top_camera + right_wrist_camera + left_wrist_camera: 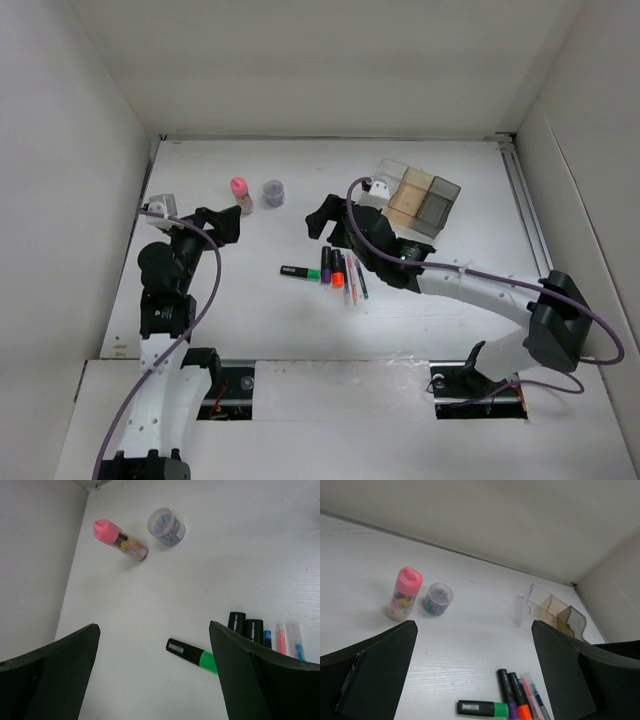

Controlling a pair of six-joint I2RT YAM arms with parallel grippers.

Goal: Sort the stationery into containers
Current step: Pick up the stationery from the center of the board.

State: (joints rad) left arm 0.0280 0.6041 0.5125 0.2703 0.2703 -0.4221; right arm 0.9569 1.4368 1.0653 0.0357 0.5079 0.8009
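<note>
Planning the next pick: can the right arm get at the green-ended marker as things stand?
Probably yes. The green-ended marker lies flat and uncovered, just ahead of the open right tool. Its green end crowds the purple-ended marker, so the black end looks easier.

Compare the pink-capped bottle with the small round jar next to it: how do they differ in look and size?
The pink-capped bottle is tall and slim; the small round jar is short and squat. The bottle has an opaque pink cap, the jar a see-through top. The bottle's contents look yellowish and mixed, the jar's bluish. Both stand upright on the white table, side by side without touching.
</note>
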